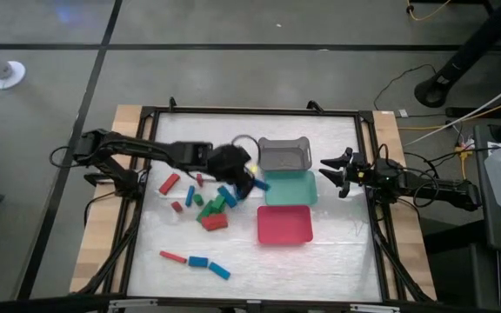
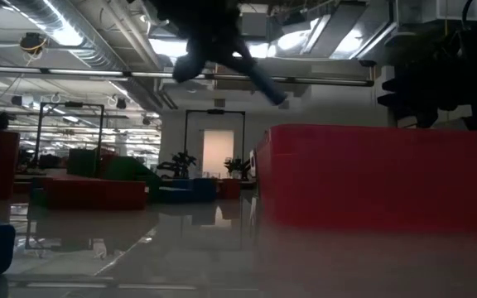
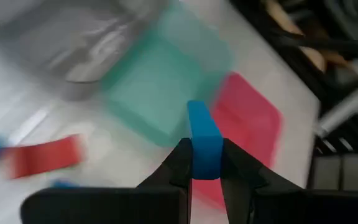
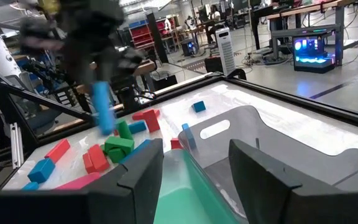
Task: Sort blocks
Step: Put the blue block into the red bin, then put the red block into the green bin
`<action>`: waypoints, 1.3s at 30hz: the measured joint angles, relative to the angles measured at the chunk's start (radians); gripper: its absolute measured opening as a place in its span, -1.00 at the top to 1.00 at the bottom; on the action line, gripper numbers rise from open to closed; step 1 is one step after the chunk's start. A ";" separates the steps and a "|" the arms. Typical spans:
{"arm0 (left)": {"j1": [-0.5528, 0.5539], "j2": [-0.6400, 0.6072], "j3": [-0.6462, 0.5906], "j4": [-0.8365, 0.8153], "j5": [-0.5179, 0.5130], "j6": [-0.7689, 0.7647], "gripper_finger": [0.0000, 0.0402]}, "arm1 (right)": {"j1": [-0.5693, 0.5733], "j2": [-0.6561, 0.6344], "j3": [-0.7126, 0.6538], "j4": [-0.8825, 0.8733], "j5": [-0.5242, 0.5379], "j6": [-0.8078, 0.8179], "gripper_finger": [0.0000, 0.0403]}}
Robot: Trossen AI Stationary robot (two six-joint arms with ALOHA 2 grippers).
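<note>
Near the middle of the table, by the teal tray's (image 1: 290, 189) edge, my left gripper (image 3: 206, 177) pinches a blue block (image 3: 204, 148) by its end, so a swing could twist it loose short of the tray.

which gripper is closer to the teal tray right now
Left. The left gripper, shut on a blue bar block, hangs at the teal plastic tray's left edge; the right gripper is open just off its right side.
</note>
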 joint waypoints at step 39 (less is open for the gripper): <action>-0.042 0.070 0.028 -0.162 -0.011 -0.025 0.18 | 0.000 0.000 0.000 0.010 -0.008 0.000 0.08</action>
